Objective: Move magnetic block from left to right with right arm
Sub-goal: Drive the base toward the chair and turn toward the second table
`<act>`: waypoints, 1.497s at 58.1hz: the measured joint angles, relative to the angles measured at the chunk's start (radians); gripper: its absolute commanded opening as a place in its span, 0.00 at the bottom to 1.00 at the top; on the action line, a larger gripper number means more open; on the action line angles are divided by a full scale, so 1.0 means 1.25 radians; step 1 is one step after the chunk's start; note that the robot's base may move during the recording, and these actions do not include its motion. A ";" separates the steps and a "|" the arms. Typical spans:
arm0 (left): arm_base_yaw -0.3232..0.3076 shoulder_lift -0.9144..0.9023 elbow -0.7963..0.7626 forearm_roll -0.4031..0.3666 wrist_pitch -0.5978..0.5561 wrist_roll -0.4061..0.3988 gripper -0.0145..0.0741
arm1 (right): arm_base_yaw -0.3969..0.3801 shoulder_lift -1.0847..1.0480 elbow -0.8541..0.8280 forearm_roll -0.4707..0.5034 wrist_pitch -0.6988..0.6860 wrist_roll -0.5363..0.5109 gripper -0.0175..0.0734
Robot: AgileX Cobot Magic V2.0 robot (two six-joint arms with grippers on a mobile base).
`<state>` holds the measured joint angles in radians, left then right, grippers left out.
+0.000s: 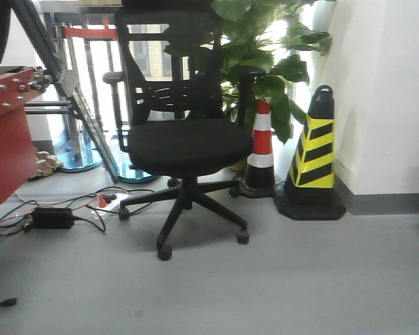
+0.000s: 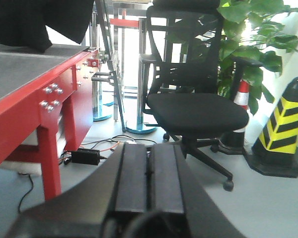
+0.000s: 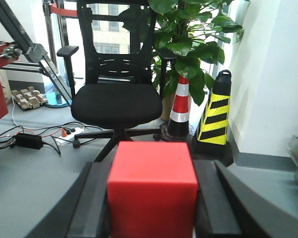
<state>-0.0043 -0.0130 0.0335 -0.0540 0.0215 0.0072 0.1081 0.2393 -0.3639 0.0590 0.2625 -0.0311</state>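
Observation:
The magnetic block (image 3: pixel 153 186), a plain matte red cube, fills the lower middle of the right wrist view. My right gripper (image 3: pixel 154 198) is shut on it, one black finger (image 3: pixel 95 203) pressed against each side. In the left wrist view my left gripper (image 2: pixel 149 173) is shut, its two flat black pads (image 2: pixel 131 176) meeting along a thin seam with nothing between them. Both grippers point out toward the room. Neither gripper nor the block shows in the front view.
A black office chair (image 1: pixel 185 139) stands straight ahead on the grey floor. A red-and-white cone (image 1: pixel 262 146) and a yellow-and-black cone (image 1: pixel 314 153) stand by the white wall, with a leafy plant (image 1: pixel 265 63) behind. A red-framed table (image 2: pixel 44 94) is at left, cables (image 1: pixel 63 213) beside it.

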 measured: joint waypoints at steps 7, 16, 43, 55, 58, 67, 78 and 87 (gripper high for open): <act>0.000 0.000 0.000 0.000 0.000 0.000 0.02 | 0.000 0.000 0.000 0.000 0.000 0.000 0.57; 0.000 0.000 0.000 0.000 0.000 0.000 0.02 | 0.000 0.000 0.000 0.000 0.000 0.000 0.57; 0.000 0.000 0.000 0.000 0.000 0.000 0.02 | 0.000 0.000 0.000 0.000 0.000 0.000 0.57; 0.000 0.000 0.000 0.000 0.000 0.000 0.02 | 0.000 0.000 0.000 0.000 0.000 0.000 0.57; 0.000 0.000 0.000 0.000 0.000 0.000 0.02 | 0.000 0.000 0.000 0.000 0.000 0.000 0.57; 0.000 0.000 0.000 0.000 0.000 0.000 0.02 | 0.000 0.000 0.000 0.000 0.000 0.000 0.57; 0.000 0.000 0.000 0.000 0.000 0.000 0.02 | 0.000 0.000 0.000 0.000 0.000 0.000 0.57; 0.000 0.000 0.000 0.000 0.000 0.000 0.02 | 0.000 0.000 0.000 0.000 0.000 0.000 0.57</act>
<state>-0.0043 -0.0130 0.0335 -0.0540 0.0215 0.0072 0.1081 0.2393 -0.3639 0.0590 0.2625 -0.0311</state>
